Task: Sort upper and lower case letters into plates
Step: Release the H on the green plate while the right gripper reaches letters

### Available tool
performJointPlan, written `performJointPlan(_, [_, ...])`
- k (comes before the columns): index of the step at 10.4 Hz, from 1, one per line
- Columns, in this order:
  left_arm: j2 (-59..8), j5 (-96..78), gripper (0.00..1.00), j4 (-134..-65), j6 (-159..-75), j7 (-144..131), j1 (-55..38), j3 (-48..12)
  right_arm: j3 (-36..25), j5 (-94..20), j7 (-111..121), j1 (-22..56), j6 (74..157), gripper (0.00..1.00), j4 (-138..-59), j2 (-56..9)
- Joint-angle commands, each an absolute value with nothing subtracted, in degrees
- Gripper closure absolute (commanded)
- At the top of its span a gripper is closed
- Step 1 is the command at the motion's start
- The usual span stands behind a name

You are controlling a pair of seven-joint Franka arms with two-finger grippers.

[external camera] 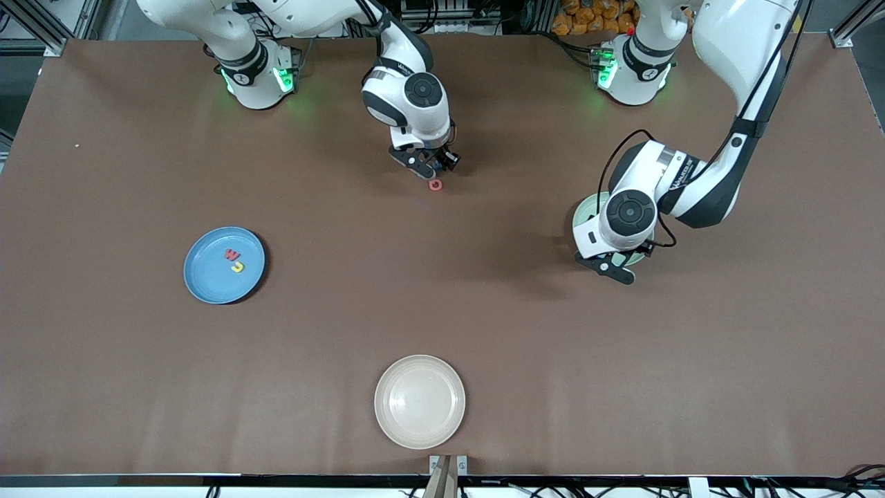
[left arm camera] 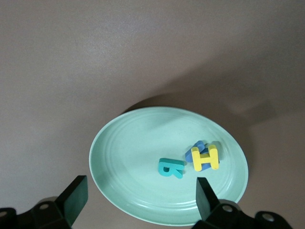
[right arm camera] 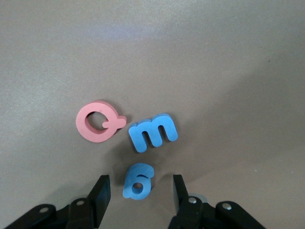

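My right gripper [external camera: 432, 169] hangs low over the table near the robots' bases. Its fingers are open on either side of a small blue letter [right arm camera: 138, 181] and touch nothing. Beside that letter lie a blue "m" [right arm camera: 153, 132] and a pink-red "Q" [right arm camera: 98, 121], which also shows in the front view [external camera: 435, 185]. My left gripper [left arm camera: 141, 193] is open and empty above the mint green plate [left arm camera: 133, 152], which holds a teal letter [left arm camera: 170, 168], a yellow "H" [left arm camera: 205, 158] and a blue letter [left arm camera: 197, 147]. The blue plate [external camera: 224, 265] holds a red letter [external camera: 230, 255] and a yellow letter [external camera: 238, 266].
A cream-white plate [external camera: 420, 401] with nothing in it sits near the table edge closest to the front camera. The left arm's hand covers most of the mint green plate [external camera: 584, 211] in the front view.
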State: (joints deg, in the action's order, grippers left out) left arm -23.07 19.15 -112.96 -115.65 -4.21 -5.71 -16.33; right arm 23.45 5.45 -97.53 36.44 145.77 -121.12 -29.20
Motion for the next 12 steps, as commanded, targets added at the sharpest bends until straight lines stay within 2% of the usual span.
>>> performJointPlan(1, [-24.2,19.5,0.0,-111.4,-114.3,-4.3,-5.3,-16.3,23.8,6.2,-98.9,36.0,147.2,0.42,-121.2,-29.9])
performJointPlan(4, [-24.2,19.4,0.0,-111.4,-114.3,-4.7,-5.5,-16.3,23.8,6.3,-98.9,36.1,147.2,0.43,-121.2,-30.0])
performJointPlan(12, [-24.3,18.5,0.0,-111.4,-114.3,-4.7,-5.0,-16.3,23.7,6.4,-98.9,36.1,148.3,0.55,-121.3,-30.1])
